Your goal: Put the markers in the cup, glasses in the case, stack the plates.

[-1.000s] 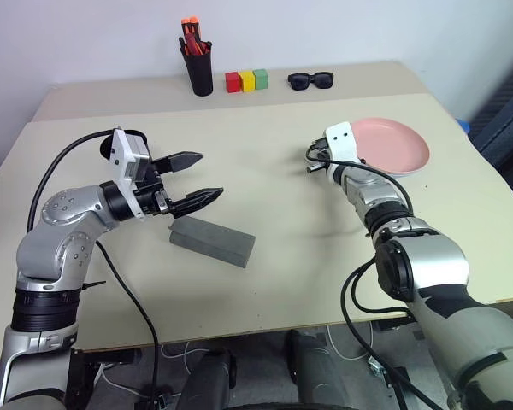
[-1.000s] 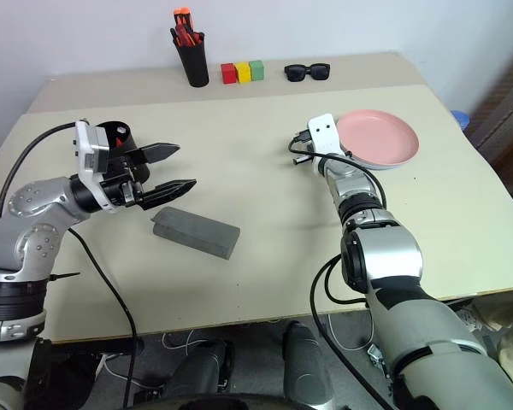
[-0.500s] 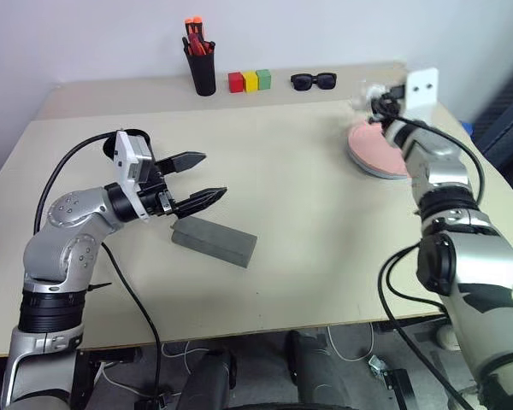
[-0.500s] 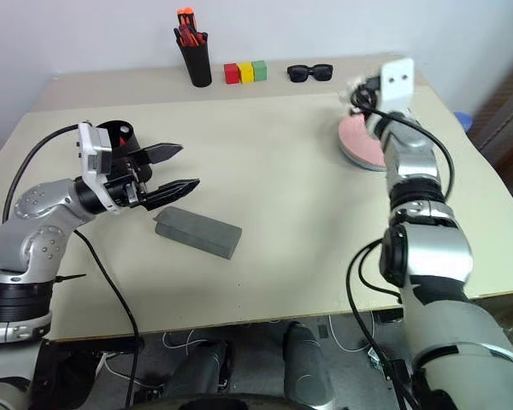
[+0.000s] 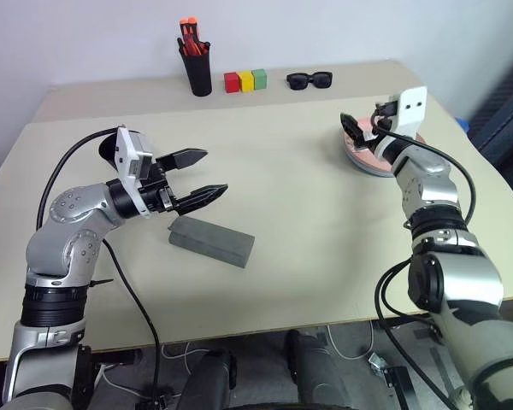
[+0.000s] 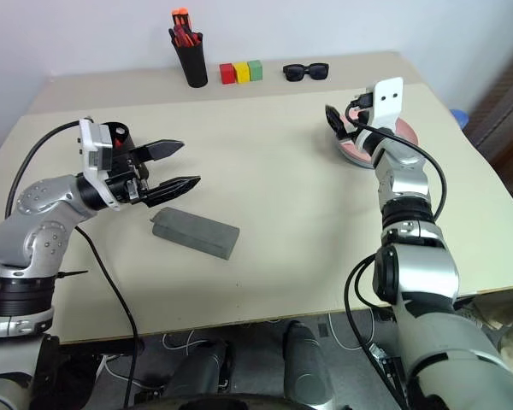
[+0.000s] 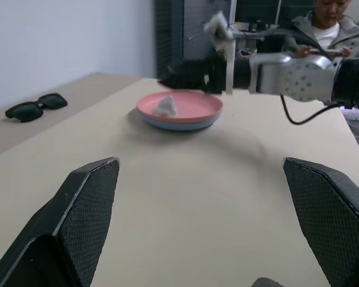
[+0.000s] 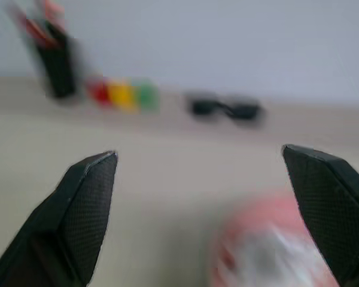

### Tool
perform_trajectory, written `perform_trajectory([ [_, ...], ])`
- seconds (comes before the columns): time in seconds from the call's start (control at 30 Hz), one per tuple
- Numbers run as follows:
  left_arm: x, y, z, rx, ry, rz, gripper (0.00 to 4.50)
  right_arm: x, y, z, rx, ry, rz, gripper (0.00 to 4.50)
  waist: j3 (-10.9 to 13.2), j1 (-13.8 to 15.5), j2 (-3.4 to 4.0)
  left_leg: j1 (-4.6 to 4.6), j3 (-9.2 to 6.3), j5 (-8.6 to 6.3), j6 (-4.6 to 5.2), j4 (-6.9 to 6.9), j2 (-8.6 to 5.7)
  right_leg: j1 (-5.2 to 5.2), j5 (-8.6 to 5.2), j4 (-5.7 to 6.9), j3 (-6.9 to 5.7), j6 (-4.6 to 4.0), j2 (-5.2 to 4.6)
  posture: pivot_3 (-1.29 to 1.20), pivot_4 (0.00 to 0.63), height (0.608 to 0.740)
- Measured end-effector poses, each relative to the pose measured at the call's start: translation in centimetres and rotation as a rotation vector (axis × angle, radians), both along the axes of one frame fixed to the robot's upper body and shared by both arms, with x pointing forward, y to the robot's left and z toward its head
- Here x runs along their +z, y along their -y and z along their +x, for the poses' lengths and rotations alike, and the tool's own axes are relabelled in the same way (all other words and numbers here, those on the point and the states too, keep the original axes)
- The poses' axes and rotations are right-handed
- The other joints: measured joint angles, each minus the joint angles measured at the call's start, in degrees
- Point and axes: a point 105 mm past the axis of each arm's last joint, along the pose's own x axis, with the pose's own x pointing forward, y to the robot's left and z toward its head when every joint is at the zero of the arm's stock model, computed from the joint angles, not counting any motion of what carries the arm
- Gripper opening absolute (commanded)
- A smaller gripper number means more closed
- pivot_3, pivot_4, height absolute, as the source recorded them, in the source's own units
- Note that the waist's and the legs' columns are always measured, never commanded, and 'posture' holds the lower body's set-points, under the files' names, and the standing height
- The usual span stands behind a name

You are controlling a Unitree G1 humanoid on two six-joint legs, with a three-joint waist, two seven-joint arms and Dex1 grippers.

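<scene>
Left gripper [image 5: 207, 175] at left-center of the head views, jaws spread wide, nothing between them, hovering just above and left of the closed grey case [image 5: 211, 241] lying on the table [image 5: 291, 205]. Right gripper [image 5: 352, 130] at upper right, jaws spread, empty, over the near edge of the plates [image 7: 180, 110]. The 2 plates are stacked at right: pink on top of light blue, a small white crumpled bit on the pink one. Black cup [image 6: 117, 136] sits behind the left wrist, partly hidden. At the back edge: pen pot [image 5: 197, 68], 3 colored blocks [image 5: 245, 81], black sunglasses [image 5: 309, 80]. A person [image 7: 326, 27] sits in the background of the left wrist view.
</scene>
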Motion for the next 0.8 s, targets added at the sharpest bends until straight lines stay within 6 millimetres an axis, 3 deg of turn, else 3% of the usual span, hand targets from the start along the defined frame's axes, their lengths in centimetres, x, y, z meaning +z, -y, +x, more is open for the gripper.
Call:
perform_trajectory([
  [0.13,-0.6,-1.5,-0.6,0.037,-0.027,-0.010,4.50,-1.0,-2.4,-4.6,0.271,-0.018,-0.032,4.46,0.00,0.57,0.01,-0.08,-0.04,-0.01,0.01,0.04,0.00,-0.04,0.00,-0.01,0.00,0.00,-0.01,0.00,0.150,0.740],
  [0.3,-2.0,-3.1,-2.3,0.072,-0.062,0.005,4.50,-3.4,-5.1,-12.8,0.623,-0.122,-0.241,4.46,0.00,1.52,0.00,0.03,0.01,-0.02,0.02,0.11,0.01,0.07,-0.01,-0.01,0.00,0.00,-0.01,0.00,0.150,0.740],
  [0.43,-3.3,-4.6,-3.7,0.088,-0.095,0.035,4.50,-5.1,-5.8,-18.4,0.825,-0.234,-0.353,4.46,-0.03,1.73,-0.04,0.23,0.04,-0.03,0.04,0.13,0.04,0.34,-0.07,-0.11,0.00,0.02,-0.01,0.00,0.150,0.740],
  [0.53,-4.0,-5.7,-4.7,0.099,-0.106,0.060,4.50,-4.8,-5.3,-20.0,0.876,-0.215,-0.293,4.46,-0.06,1.84,-0.09,0.27,0.08,-0.03,0.04,0.17,0.06,0.43,-0.09,-0.16,-0.01,0.01,-0.01,0.00,0.150,0.740],
  [0.67,-4.9,-6.8,-6.2,0.089,-0.131,0.104,4.50,-5.0,-3.9,-20.3,0.839,-0.242,-0.285,4.46,-0.09,2.03,-0.14,0.28,0.09,-0.04,0.05,0.19,0.10,0.43,-0.17,-0.16,-0.01,-0.14,0.00,0.00,0.150,0.740],
  [0.8,-4.9,-6.7,-6.6,0.061,-0.119,0.112,4.50,-5.4,-3.6,-20.1,0.812,-0.258,-0.269,4.46,-0.08,2.89,-0.13,0.28,0.15,-0.04,0.05,0.21,0.11,0.43,-0.17,-0.17,-0.01,-0.15,-0.01,0.00,0.150,0.740],
])
